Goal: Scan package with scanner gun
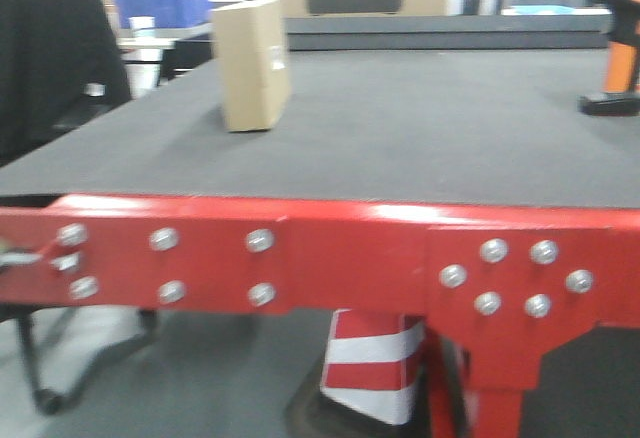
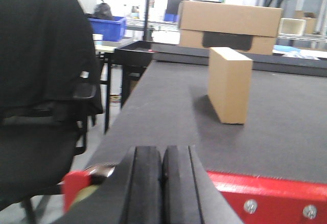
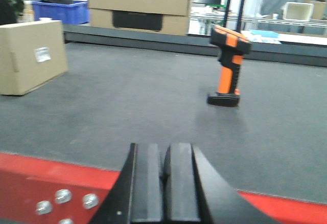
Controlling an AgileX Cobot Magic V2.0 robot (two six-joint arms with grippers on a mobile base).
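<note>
In front of me lies a dark grey table top [image 1: 420, 138], edged on the near side by a red steel frame [image 1: 340, 258] studded with round silver bolts [image 1: 260, 241]. Under it a red-and-white striped cone [image 1: 372, 363] stands on the floor. To my left is a black office chair [image 2: 36, 116] with a dark jacket [image 2: 41, 40] over its back. Past the far edge sit wide cardboard boxes [image 3: 138, 4] (one shows a dark rectangular panel), with a blue bin [image 2: 108, 28] further left.
</note>
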